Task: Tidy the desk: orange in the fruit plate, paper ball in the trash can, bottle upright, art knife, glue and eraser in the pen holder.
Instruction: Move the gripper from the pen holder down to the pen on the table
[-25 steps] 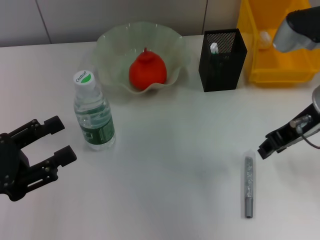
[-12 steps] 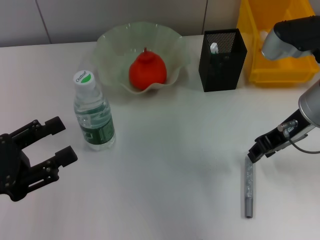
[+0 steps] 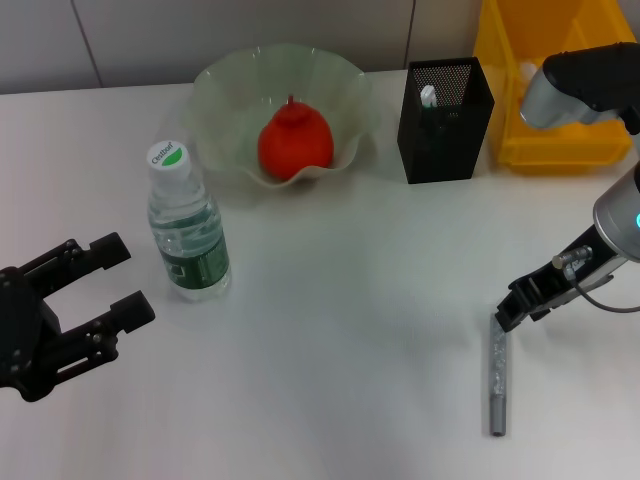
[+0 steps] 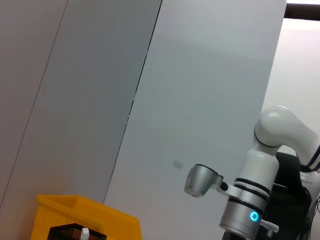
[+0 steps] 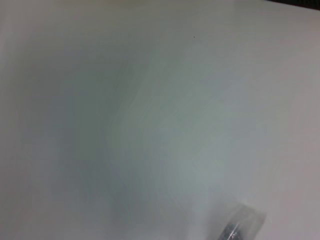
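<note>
Black right gripper (image 3: 512, 310) sits low at the far end of one grey art knife (image 3: 497, 372) lying near right on the white table (image 3: 350, 330); whether it grips cannot be told. Left gripper (image 3: 118, 280) hovers near left, fingers spread, empty. One orange (image 3: 295, 142) in one fruit plate (image 3: 220, 90), one upright bottle (image 3: 187, 225), one pen holder (image 3: 445, 120), one trash can (image 3: 555, 130).

one orange (image 3: 295, 143), one bottle (image 3: 187, 226)

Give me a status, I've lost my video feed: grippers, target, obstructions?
Left gripper open, parked beside the upright bottle. Right gripper at the far end of the art knife, lying flat on the desk. Nothing visible blocking the way to the pen holder.
</note>
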Motion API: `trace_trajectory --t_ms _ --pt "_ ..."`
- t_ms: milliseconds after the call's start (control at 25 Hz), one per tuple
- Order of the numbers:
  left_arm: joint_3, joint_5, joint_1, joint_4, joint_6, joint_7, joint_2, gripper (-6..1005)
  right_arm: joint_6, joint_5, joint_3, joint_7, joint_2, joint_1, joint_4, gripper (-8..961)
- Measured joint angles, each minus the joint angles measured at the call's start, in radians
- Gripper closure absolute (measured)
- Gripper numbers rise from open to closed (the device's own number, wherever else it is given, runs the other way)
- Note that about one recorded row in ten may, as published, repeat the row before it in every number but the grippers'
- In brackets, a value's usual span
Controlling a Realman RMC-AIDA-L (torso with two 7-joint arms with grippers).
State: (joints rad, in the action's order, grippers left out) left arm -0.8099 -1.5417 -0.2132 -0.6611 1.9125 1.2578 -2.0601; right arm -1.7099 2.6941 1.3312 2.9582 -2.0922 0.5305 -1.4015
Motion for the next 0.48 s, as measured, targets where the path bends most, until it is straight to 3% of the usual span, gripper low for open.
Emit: trace_trajectory --t_ms 480 --pt "0.000 0.001 -0.001 0.000 -0.003 0.000 0.000 253 0.049 0.001 0.016 -0.002 0.003 0.023 0.073 611"
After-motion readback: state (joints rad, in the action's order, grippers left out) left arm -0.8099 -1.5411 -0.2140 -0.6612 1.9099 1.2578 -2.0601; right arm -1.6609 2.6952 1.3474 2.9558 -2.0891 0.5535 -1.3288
